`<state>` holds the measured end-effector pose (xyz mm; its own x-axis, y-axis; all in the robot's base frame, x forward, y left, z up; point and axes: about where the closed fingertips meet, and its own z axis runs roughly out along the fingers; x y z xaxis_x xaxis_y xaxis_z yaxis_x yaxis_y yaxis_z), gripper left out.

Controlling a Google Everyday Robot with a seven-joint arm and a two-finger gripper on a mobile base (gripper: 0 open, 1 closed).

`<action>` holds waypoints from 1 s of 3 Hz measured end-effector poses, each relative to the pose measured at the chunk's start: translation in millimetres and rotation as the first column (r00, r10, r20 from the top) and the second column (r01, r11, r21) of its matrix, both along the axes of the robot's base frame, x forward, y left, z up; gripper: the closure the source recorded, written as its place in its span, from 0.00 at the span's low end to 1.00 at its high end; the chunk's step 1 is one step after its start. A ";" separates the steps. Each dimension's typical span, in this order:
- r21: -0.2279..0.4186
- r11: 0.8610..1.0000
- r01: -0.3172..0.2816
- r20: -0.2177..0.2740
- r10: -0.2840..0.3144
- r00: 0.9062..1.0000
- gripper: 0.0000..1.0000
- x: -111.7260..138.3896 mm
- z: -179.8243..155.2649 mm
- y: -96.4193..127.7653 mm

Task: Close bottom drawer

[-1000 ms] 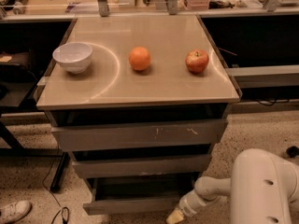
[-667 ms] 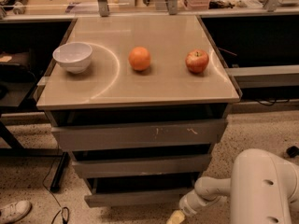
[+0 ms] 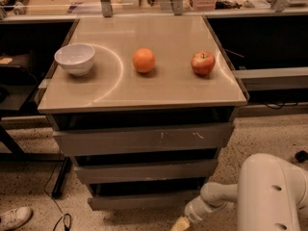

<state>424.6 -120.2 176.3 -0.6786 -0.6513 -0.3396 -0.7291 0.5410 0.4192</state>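
The bottom drawer [image 3: 144, 201] is the lowest and narrowest of three grey metal drawers under the table top. Its plain front stands a little forward of the cabinet body, with a dark gap above it. My gripper [image 3: 180, 224] is at the lower edge of the view, just below the drawer's front, near its right corner. Its pale yellowish tip points left towards the drawer. The white arm [image 3: 216, 198] and its big white housing [image 3: 272, 194] fill the lower right corner.
On the tan table top [image 3: 144, 90] stand a white bowl [image 3: 75, 58], an orange [image 3: 144, 60] and a red apple [image 3: 203, 63]. The top drawer [image 3: 144, 137] has pale scratches; the middle drawer [image 3: 144, 171] sits below it. A shoe [image 3: 14, 218] and cables [image 3: 60, 196] lie on the floor at left.
The bottom drawer has slid back into the cabinet, its front now nearer the other two. My gripper and arm have barely moved.
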 end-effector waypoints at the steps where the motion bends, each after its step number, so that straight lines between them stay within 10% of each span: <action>1: 0.000 1.000 0.000 0.000 0.000 1.000 0.41 0.0 0.0 0.0; 3: -0.001 1.000 0.018 0.023 -0.018 1.000 0.88 12.3 -0.3 1.0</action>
